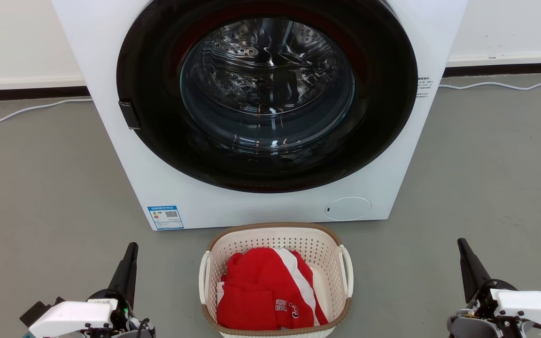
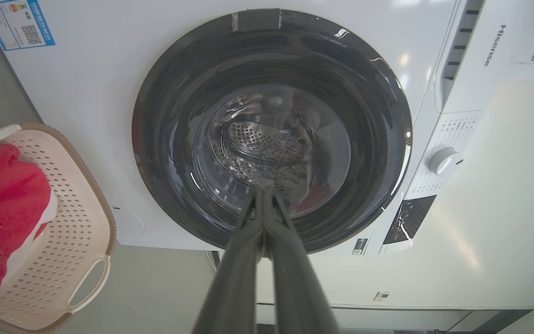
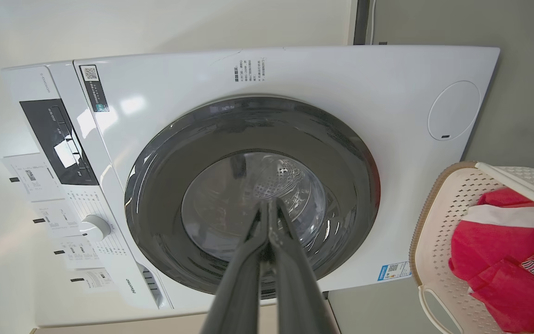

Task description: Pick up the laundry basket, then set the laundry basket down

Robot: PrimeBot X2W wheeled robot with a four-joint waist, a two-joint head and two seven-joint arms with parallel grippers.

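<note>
Laundry basket (image 1: 275,241): stands on the grey floor (image 1: 40,188), just in front of the washing machine (image 1: 261,206), between the two grippers and touched by neither.
Contents: a red garment (image 1: 261,291) with white stripes (some lettering shows on it).
Left gripper (image 1: 131,251): held high to the basket's left, apart from its handle, fingers pressed together, holding nothing.
Right gripper (image 1: 464,249): held high to the basket's right, fingers likewise pressed together, empty.
Machine front: round dark door, steel drum visible through the glass.

Cream perforated plastic laundry basket (image 1: 275,244) sat on grey floor (image 1: 40,188) before white front-loading washing machine (image 1: 251,206); red-and-white garment (image 1: 261,291) lay inside; left gripper (image 1: 133,246) stood left of basket, right gripper (image 1: 461,242) right, both apart
</note>
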